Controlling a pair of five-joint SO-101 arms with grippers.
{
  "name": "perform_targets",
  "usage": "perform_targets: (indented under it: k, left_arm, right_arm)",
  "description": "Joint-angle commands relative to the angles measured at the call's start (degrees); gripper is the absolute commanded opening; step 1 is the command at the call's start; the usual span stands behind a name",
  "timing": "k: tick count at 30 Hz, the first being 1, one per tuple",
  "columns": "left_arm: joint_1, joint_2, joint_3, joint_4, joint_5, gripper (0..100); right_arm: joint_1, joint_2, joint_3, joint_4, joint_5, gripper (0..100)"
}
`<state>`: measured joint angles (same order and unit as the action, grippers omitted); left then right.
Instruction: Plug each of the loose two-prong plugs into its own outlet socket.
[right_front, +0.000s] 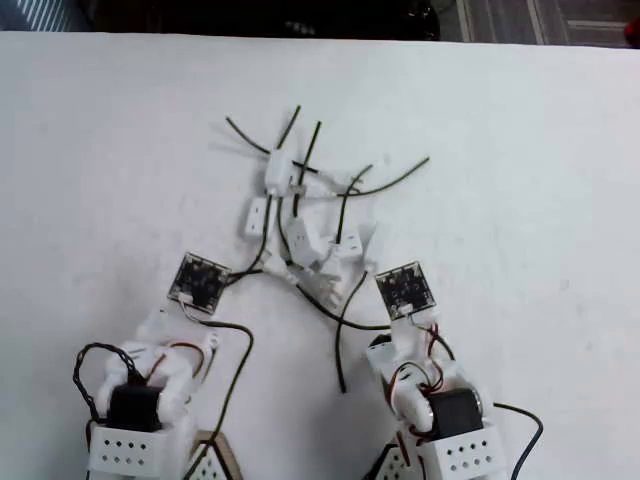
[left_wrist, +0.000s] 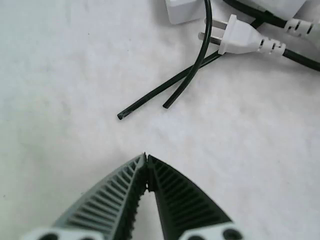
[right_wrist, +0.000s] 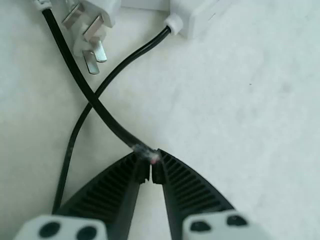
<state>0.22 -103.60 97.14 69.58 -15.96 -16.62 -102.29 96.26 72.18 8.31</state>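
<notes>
On a white desk (right_front: 110, 140), the left arm (right_front: 135, 405) and the right arm (right_front: 445, 410) sit side by side at the near edge. Both face a tangle of white plugs, sockets and dark cords (right_front: 300, 215) at the middle of the desk. Most cords fan out from the heap toward the far side, and one trails back between the arms.

From the left wrist, a loose two-prong plug (left_wrist: 239, 36) lies flat with its long axis in line with its cord. Its prongs point away from that cord toward a white block (left_wrist: 182, 10) just beside them, with another dark cord crossing them. From the right wrist, a second plug (right_wrist: 95, 20) lies flat with its prongs pointing back toward the claw.

The left claw (left_wrist: 147, 161) is closed, tips together, over bare desk and apart from two cut cord ends (left_wrist: 121, 116). The right claw (right_wrist: 151, 162) is likewise together, its tips touching a frayed cord end (right_wrist: 142, 150).
</notes>
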Motion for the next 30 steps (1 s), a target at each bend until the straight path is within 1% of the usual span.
perform_targets:
  k: [1, 6, 9, 11, 15, 22, 30]
  left_arm:
    - [0.48, -0.40, -0.18, 0.26, 0.35, 3]
    - [0.92, -0.40, -0.18, 0.35, 0.35, 3]
    - [0.92, -0.40, -0.18, 3.16, 0.35, 3]
    - [0.92, -0.40, -0.18, 3.60, 0.18, 3]
    - [0.48, -0.48, -0.44, 0.35, 0.09, 3]
    - [0.48, -0.48, -0.53, -9.49, 0.26, 2]
    - [0.40, -0.48, -0.18, -7.82, 0.00, 3]
  right_arm:
    - [-0.04, -0.31, 0.62, 0.40, 0.09, 1.9]
    - [-0.04, -0.31, 0.62, 0.40, 0.09, 1.9]
    - [-0.04, -0.31, 0.62, 0.40, 0.09, 1.9]
    - [-0.04, -0.31, 0.62, 0.40, 0.09, 1.9]
    - [-0.04, -0.31, 0.62, 0.40, 0.09, 1.9]
    - [-0.04, -0.31, 0.62, 0.40, 0.09, 1.9]
    - [-0.40, -0.31, 0.62, 0.40, -0.26, 1.9]
